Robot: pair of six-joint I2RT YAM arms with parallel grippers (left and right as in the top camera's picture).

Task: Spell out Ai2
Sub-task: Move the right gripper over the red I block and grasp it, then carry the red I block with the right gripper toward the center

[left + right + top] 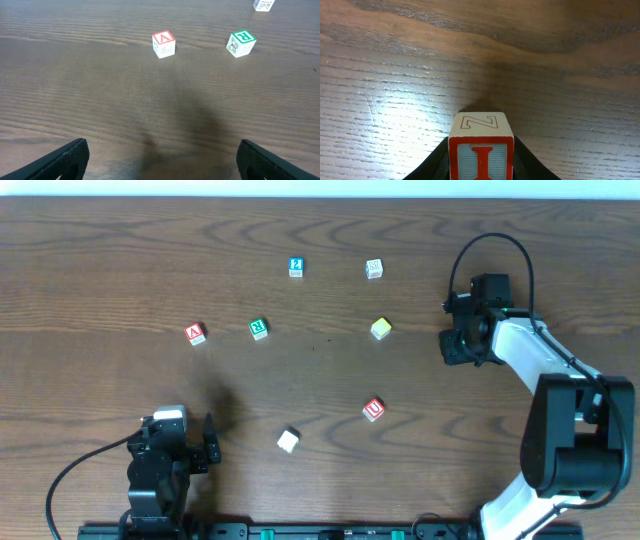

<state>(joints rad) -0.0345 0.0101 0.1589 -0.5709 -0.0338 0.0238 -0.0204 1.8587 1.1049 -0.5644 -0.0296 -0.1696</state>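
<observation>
A red "A" block [195, 333] lies at the left of the table; it also shows in the left wrist view [163, 44]. A blue "2" block [296, 267] lies at the back. My right gripper [458, 343] is shut on a red "I" block [481, 150], held above the table at the right; the block is hidden under the gripper in the overhead view. My left gripper [200, 445] is open and empty near the front left, well short of the "A" block; its fingers frame bare wood [162, 160].
A green "R" block [259, 329] sits right of the "A" block, also in the left wrist view [241, 43]. A white block [374, 269], a yellow block [380, 329], a red "U" block [373, 410] and a plain white block [288, 441] are scattered about.
</observation>
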